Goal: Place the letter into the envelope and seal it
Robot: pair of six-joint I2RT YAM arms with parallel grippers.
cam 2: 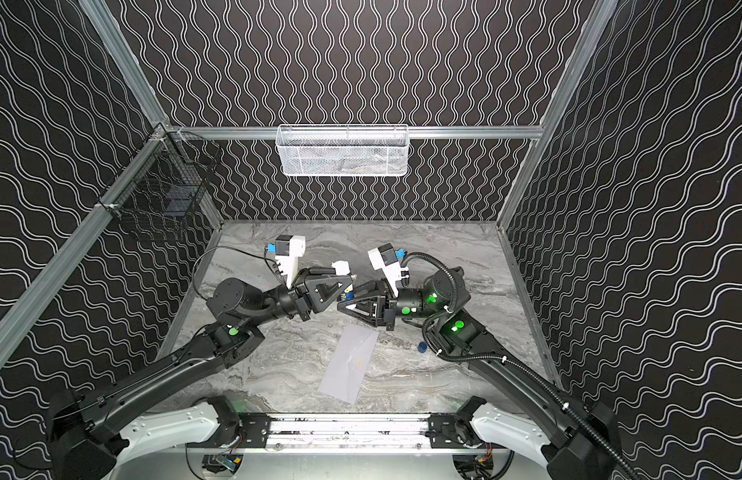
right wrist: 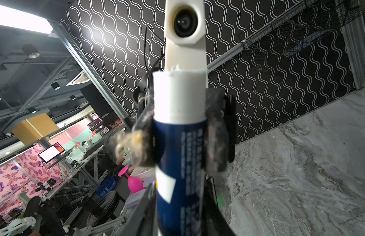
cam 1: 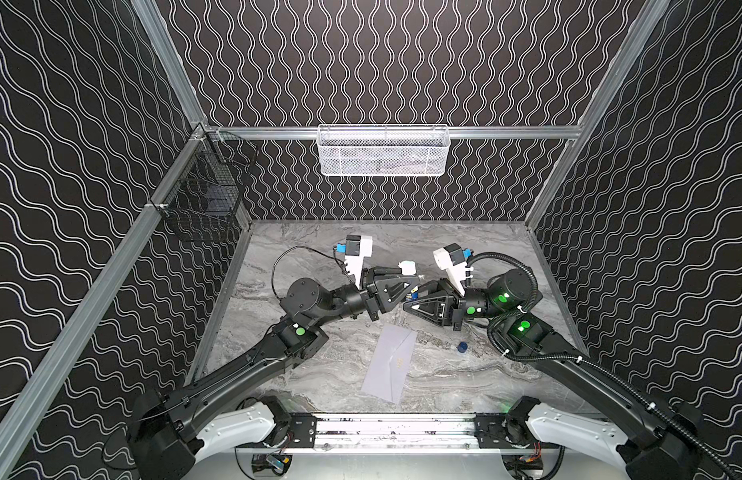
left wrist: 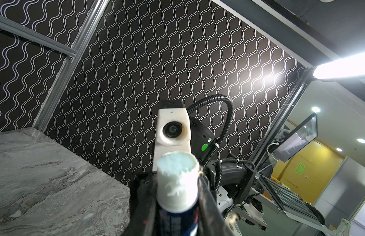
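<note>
Beyond the envelope (cam 1: 389, 363), both arms' jaws hide most of the glue stick (cam 1: 406, 268) in both top views; on my wrist feeds its print (right wrist: 189, 155) blurs unreadable, its base cut off.

Matt, seemingly smooth paper envelope (cam 1: 388, 365)

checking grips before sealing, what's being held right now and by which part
The glue stick: the left gripper clamps its blue body just below the white collar, the right gripper its lower body.
</note>
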